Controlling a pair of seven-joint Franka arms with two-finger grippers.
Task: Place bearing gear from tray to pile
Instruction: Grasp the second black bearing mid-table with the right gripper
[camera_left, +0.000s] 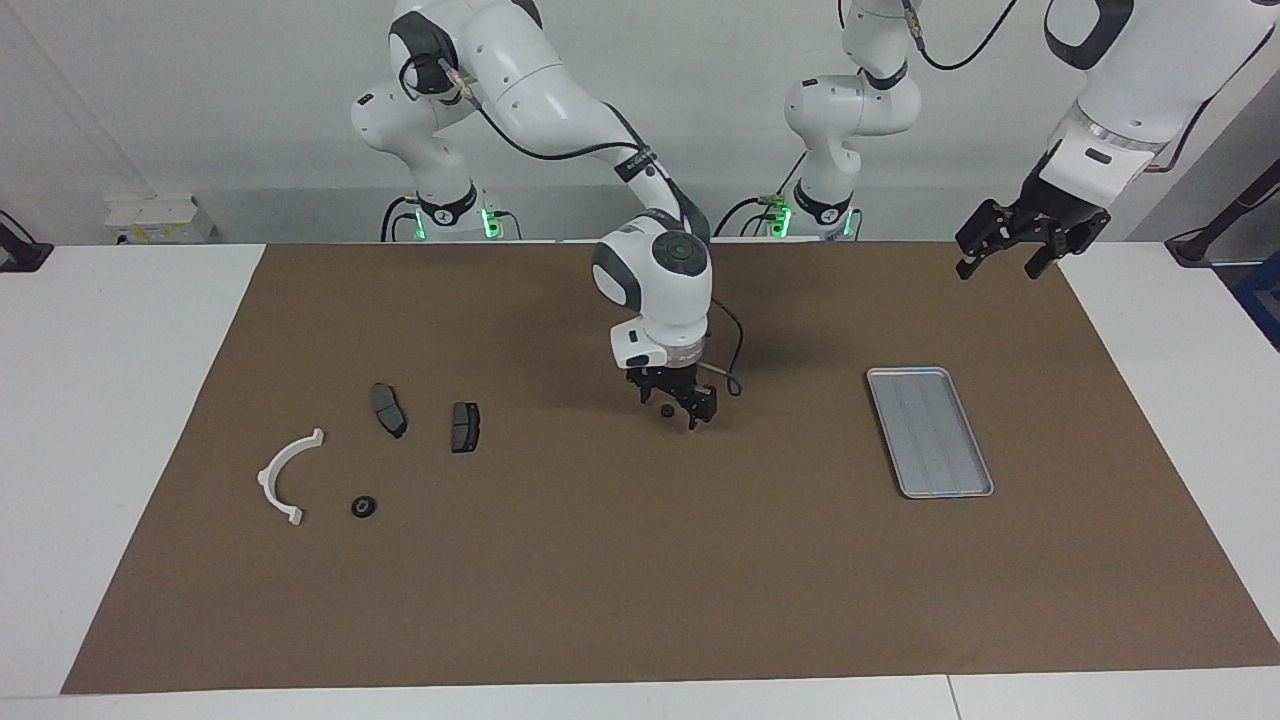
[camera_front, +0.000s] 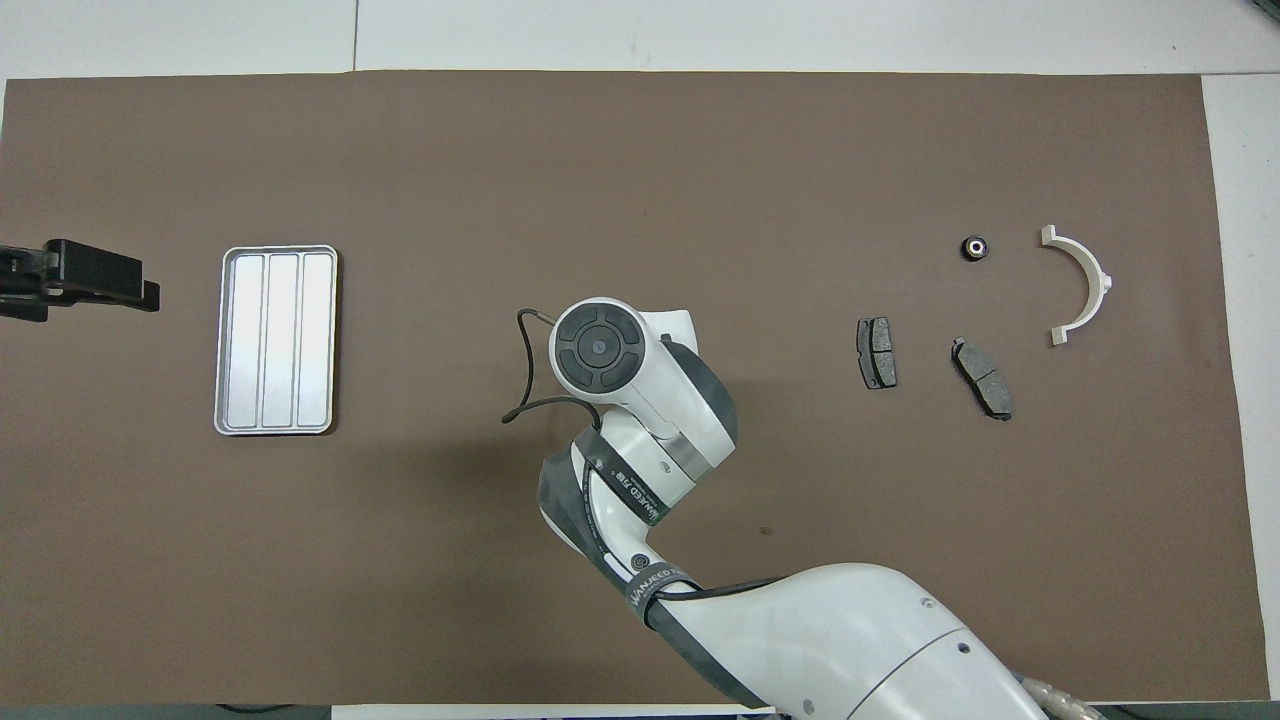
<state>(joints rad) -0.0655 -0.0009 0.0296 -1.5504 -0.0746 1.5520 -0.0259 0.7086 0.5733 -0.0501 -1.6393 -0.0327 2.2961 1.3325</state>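
Tray (camera_left: 930, 432) w/ nothing in it, bearing gear (camera_left: 667, 410) on mat (camera_left: 600, 560) betw right jaws

My right gripper (camera_left: 670, 409) straddles a bearing gear (camera_left: 667, 409) at mid-mat. In the overhead view the tray (camera_front: 276, 341) sits at nine o'clock from it, the pile (camera_front: 985, 310) at three, and my left gripper (camera_left: 1005, 247) hangs at the tray's nine.

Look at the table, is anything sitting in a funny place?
Yes. One small black gear lies alone on the brown mat, midway between the empty tray and the pile, where another gear already lies. The right gripper is down around it, jaws open. The left gripper hangs up high.
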